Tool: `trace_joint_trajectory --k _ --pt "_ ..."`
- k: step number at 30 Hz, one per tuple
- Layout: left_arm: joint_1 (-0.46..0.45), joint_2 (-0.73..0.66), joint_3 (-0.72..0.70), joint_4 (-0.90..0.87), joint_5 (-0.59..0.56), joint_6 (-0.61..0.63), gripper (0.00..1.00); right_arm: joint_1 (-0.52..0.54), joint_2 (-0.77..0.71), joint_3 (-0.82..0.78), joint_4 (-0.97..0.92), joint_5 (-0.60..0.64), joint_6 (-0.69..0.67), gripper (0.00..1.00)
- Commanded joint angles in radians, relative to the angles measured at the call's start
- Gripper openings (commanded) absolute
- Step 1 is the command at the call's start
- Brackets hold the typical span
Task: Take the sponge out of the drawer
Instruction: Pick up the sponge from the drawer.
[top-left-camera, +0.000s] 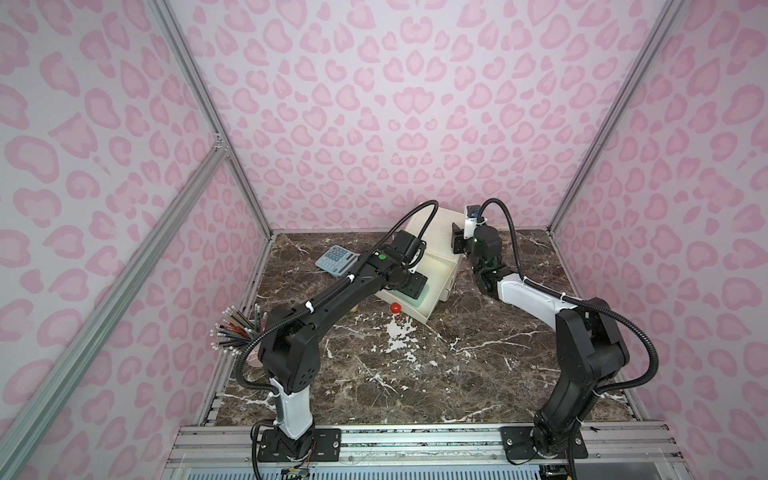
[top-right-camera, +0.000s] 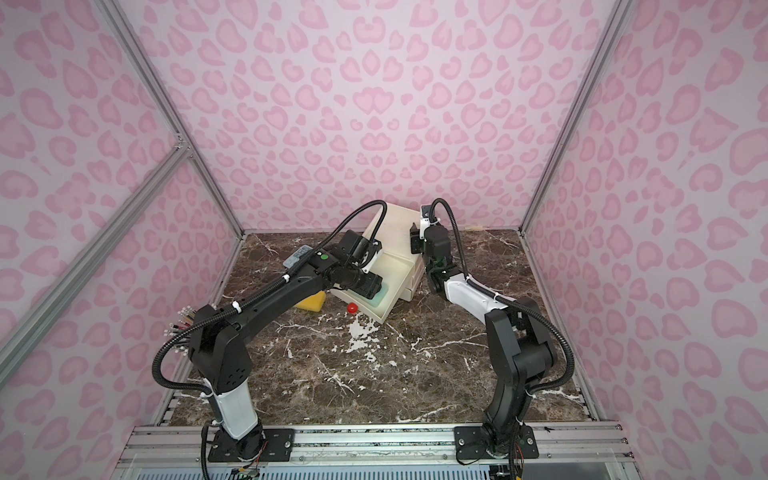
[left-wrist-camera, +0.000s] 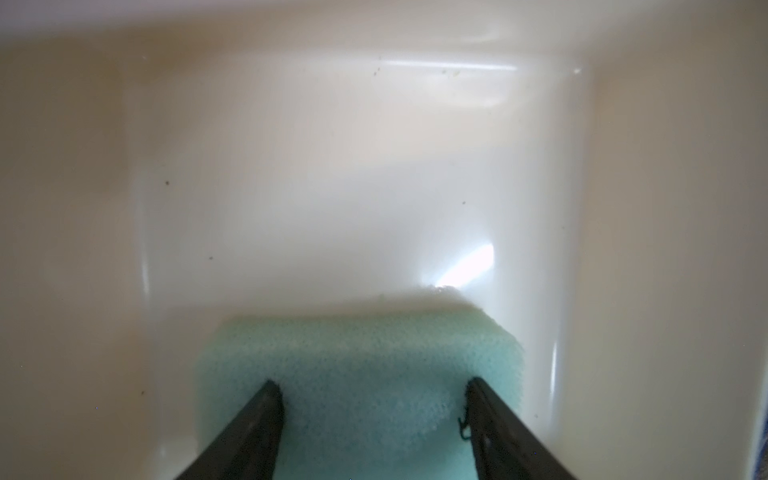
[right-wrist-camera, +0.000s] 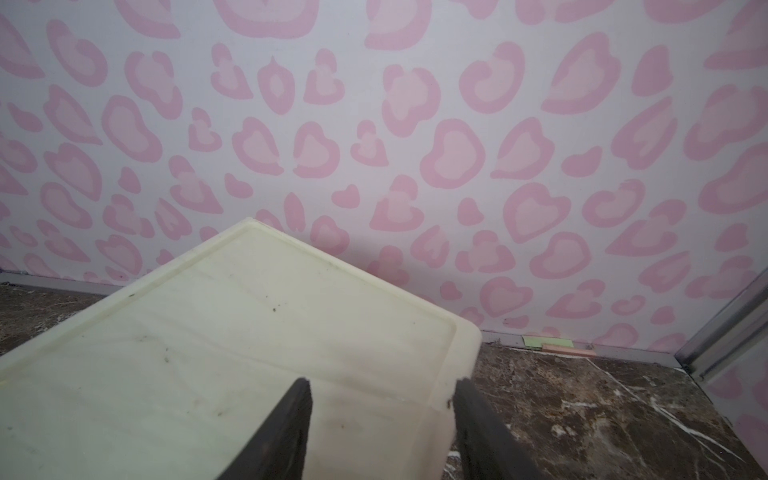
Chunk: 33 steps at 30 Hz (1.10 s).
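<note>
1. Green sponge (left-wrist-camera: 357, 365): it lies on the floor of the pulled-out drawer (top-left-camera: 409, 309), towards the front wall. In a top view a strip of it (top-right-camera: 381, 293) shows beside the tool body.
2. Left tool (left-wrist-camera: 372, 386): it reaches down into the drawer with its jaws set wide. Both dark fingers (left-wrist-camera: 249, 428) lie over the sponge's top face. The sponge's side edges fall outside them.
3. Right tool (right-wrist-camera: 380, 386): it is closed on the top edge of the cream drawer unit (right-wrist-camera: 249, 332). One finger is on the top panel and the other is against the side wall.
4. Surface (top-left-camera: 415, 374): dark marble with white streaks.
5. Red ball (top-left-camera: 395, 308): it sits just in front of the drawer.
6. Yellow block (top-right-camera: 311, 303): it lies beside the drawer, partly under the left arm.
7. Grey calculator (top-left-camera: 336, 259): it lies farther back, on the left arm's side of the unit.
8. Bundle of pencils (top-left-camera: 235, 328): it stands at the surface's edge, near the left arm's base.
</note>
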Motion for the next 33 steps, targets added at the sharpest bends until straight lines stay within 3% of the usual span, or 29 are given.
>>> trace_joint_trajectory --k 1,11,20,24,33 --pt "-0.001 0.006 0.003 0.086 0.054 -0.031 0.72 0.001 0.025 -0.024 -0.243 0.003 -0.019 0.56" --pt "0.0 -0.023 -0.004 0.183 0.043 -0.085 0.72 0.001 0.028 -0.025 -0.245 0.008 -0.019 0.56" --pt "0.004 -0.153 -0.065 0.131 -0.051 -0.022 0.76 0.001 0.032 -0.024 -0.242 0.006 -0.019 0.56" --pt "0.025 -0.117 -0.055 0.082 -0.066 0.007 0.68 0.0 0.029 -0.025 -0.243 0.008 -0.019 0.56" --pt "0.128 -0.06 -0.059 0.123 0.14 -0.023 0.65 0.001 0.031 -0.03 -0.247 0.016 -0.019 0.56"
